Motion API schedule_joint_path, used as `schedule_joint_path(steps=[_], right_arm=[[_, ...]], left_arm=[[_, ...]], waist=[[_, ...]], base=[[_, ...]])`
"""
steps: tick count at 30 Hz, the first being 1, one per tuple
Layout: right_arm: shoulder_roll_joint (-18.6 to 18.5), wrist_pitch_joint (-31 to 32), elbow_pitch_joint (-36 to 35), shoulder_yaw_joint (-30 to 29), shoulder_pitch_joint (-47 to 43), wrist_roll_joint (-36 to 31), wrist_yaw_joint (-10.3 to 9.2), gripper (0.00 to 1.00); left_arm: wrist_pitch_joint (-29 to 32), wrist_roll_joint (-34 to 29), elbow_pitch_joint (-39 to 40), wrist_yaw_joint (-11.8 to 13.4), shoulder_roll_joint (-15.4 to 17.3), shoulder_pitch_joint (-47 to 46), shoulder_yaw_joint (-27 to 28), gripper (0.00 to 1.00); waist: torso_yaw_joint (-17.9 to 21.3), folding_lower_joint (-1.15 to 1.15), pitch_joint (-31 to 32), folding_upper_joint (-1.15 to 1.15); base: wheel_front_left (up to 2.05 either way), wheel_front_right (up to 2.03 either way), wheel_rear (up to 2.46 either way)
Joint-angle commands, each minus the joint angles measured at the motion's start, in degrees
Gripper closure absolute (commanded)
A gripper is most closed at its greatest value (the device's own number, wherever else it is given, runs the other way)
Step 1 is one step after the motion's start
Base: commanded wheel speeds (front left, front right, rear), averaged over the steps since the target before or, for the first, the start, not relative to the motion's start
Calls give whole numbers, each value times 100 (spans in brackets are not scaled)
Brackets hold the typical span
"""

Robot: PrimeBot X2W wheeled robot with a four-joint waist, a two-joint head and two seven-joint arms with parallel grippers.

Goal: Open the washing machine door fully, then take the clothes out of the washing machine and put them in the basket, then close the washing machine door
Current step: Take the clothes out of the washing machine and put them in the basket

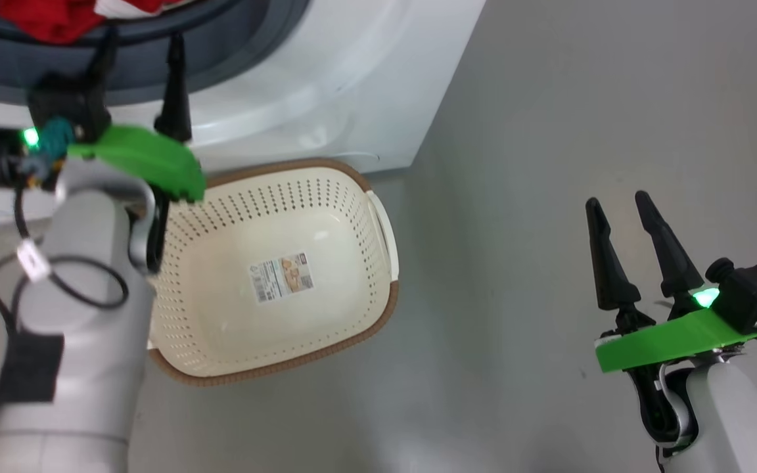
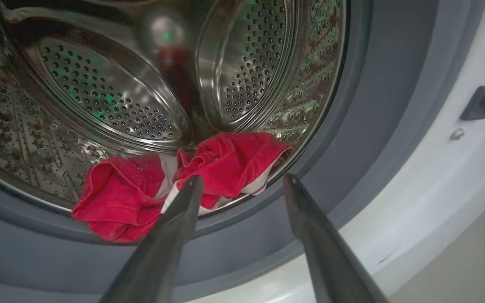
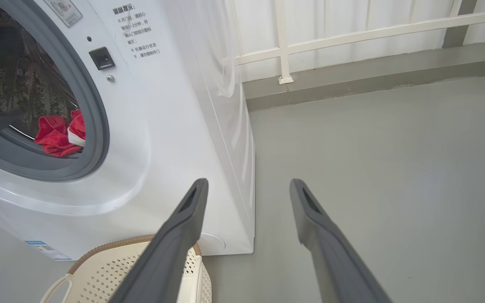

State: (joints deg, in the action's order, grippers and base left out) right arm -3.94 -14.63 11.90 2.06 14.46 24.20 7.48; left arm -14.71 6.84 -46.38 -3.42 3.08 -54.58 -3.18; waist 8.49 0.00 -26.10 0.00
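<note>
Hovering at the mouth of the washing machine [image 1: 326, 79], the left claw [image 2: 242, 180] is pointing into the perforated steel drum [image 2: 99, 92]. Its two dark fingers are standing apart, with nothing between them. The clothes [image 2: 225, 160], red with white trim, are lying bunched at the near lip of the drum and spilling a little onto the grey rubber ring [image 2: 373, 105]. One fingertip [image 2: 192, 187] is lining up with the fabric, though I cannot tell whether it is touching.

The basket [image 1: 378, 315] is sitting on the grey floor [image 1: 549, 131], right against the foot of the machine and below the opening, and it is showing a label sticker [image 1: 281, 276] on its bottom. The left forearm is reaching across the basket's left edge.

Well to the right, the right claw [image 1: 617, 200] is hanging over bare floor, fingers spread and gripping nothing. A white railing [image 3: 352, 31] is running along the far side of the room, right of the machine.
</note>
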Motion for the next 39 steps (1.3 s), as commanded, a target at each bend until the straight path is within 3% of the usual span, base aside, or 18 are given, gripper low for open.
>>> schedule_joint_path(steps=[1,16,39], right_arm=[[-4,-37,-161,91,111,33,1,0],[70,-37,-166,249,380,107,1,0],[102,-37,-194,603,527,194,1,0]], left_arm=[[-29,-66,-93,64,233,-364,93,0],[-29,-166,-1773,229,528,-2363,-37,0],[193,-348,-2669,114,837,-3227,-489,0]], waist=[[134,0,-332,0],[254,0,-1003,0],[631,0,-1269,0]], base=[[0,0,0],[0,0,0],[0,0,0]])
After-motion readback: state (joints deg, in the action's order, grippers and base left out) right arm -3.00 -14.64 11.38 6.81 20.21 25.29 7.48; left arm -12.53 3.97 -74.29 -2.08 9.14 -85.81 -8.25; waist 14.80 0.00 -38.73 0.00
